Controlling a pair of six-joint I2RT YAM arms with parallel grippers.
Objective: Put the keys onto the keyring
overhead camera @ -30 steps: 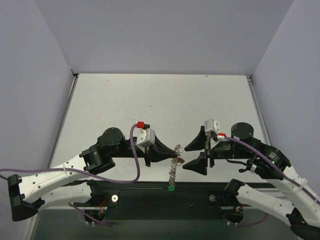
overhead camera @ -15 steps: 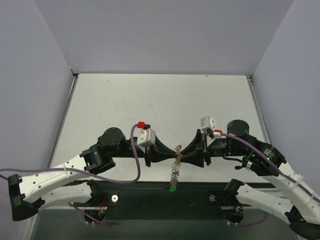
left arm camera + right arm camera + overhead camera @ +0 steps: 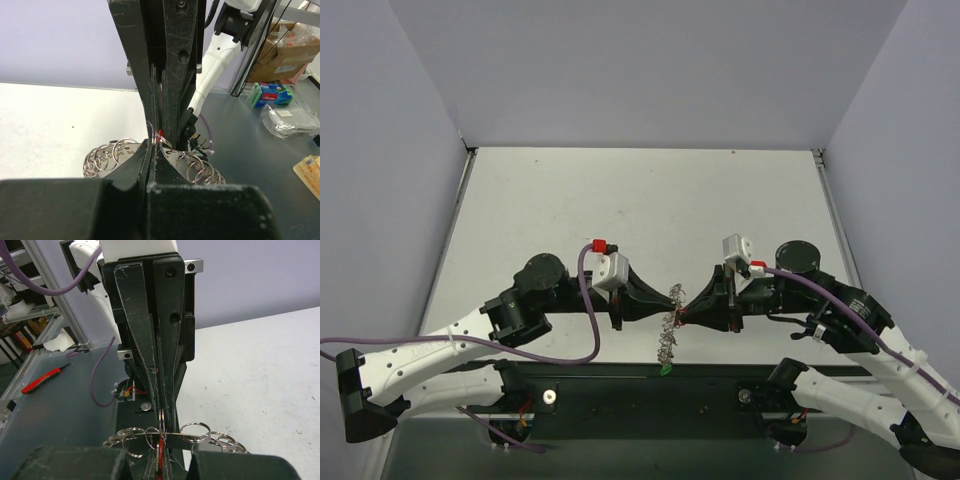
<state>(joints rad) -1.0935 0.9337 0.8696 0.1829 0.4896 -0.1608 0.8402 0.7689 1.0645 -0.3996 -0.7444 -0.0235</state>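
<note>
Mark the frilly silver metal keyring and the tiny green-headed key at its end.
keyring (image 3: 668,333): top external view, middle of its hanging loops.
green key (image 3: 663,369): top external view, its plastic head.

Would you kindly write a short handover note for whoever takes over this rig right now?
Left gripper: shut on the keyring, holding it up in the air.
Right gripper: shut, tip to tip with the left, pinching what looks like a red key at the ring.
Things: the keyring hangs below the two tips, and a green key dangles at its lower end.
Done: the green key appears to be on the ring.
Left: whether the red key is threaded cannot be told. Finish it, then add any remaining keys.
</note>
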